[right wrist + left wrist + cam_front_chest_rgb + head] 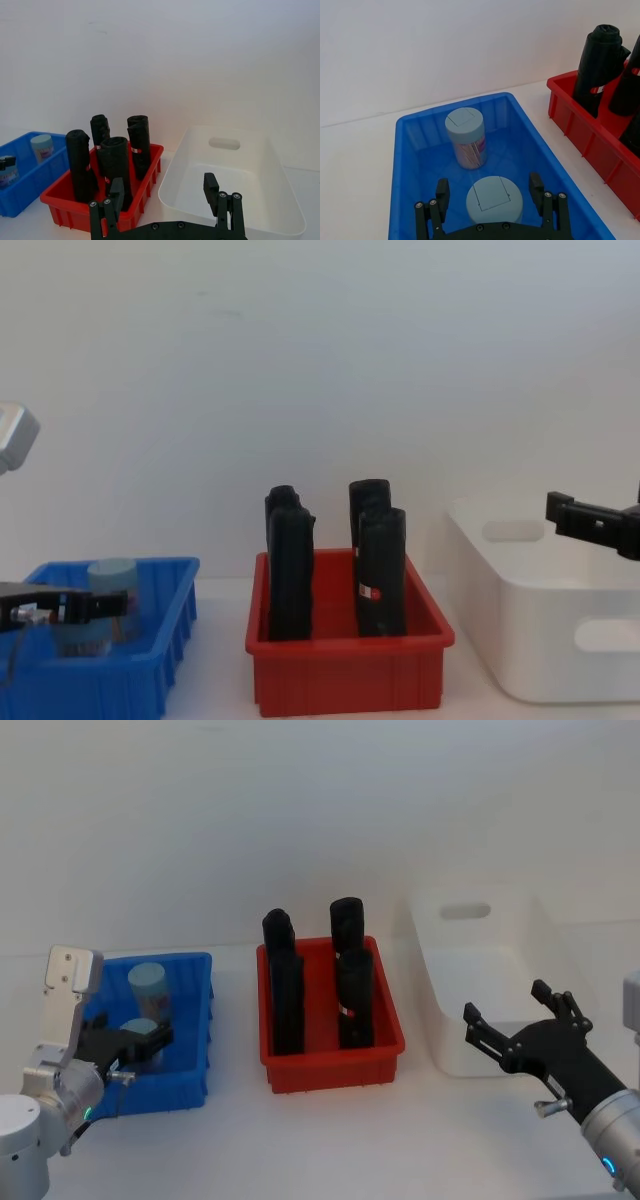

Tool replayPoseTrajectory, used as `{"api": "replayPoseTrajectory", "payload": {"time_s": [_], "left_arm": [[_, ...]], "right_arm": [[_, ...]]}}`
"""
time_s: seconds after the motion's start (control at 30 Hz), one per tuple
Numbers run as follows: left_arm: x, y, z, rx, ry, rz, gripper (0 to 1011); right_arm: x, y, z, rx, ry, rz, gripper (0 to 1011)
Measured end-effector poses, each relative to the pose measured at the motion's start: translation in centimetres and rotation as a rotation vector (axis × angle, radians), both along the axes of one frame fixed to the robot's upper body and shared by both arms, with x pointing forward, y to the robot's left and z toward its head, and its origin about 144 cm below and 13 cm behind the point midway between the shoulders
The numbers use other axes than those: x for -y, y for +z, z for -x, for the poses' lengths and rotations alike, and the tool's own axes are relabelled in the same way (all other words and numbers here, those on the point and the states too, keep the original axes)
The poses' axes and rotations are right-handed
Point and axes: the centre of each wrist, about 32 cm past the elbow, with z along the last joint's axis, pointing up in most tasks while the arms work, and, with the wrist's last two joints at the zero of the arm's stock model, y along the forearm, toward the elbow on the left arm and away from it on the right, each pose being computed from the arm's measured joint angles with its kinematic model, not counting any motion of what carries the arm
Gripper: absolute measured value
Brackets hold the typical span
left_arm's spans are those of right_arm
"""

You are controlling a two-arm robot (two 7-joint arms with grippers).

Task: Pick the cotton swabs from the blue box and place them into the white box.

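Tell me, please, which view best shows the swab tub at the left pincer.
Left wrist view: the tub stands inside the open left pincer. In the head view that pincer partly hides it; the right wrist view shows it far off; the chest view leaves it unclear.

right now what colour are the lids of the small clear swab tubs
Pale blue-grey lids; left wrist view.

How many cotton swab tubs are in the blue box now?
2. One tub stands at the blue box's far end; the other tub sits nearer, between the left hand's open fingers.
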Motion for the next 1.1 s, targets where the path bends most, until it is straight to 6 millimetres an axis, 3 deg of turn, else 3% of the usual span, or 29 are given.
{"api": "replayPoseTrajectory", "payload": {"time_s": [0.27, 0.33, 0.37, 0.57, 1.1], "left_arm": [[-0.04, -0.17, -0.15, -0.014, -0.004, 0.012, 906], [-0.04, -0.21, -0.16, -0.016, -0.004, 0.014, 861], [-0.03, -0.23, -0.17, -0.018, -0.005, 0.017, 784], [0.01, -0.29, -0.16, -0.023, -0.006, 0.027, 653], [0.24, -0.2, 0.19, -0.02, -0.014, 0.04, 653]], "right_arm": [[0.0, 0.0, 0.0, 0.0, 0.0, 0.0, 1002], [0.0, 0.0, 0.0, 0.0, 0.0, 0.0, 1002], [0.0, 0.0, 0.0, 0.0, 0.0, 0.0, 1002], [0.0, 0.0, 0.0, 0.0, 0.0, 0.0, 1002], [0.0, 0.0, 0.0, 0.0, 0.0, 0.0, 1002]]}}
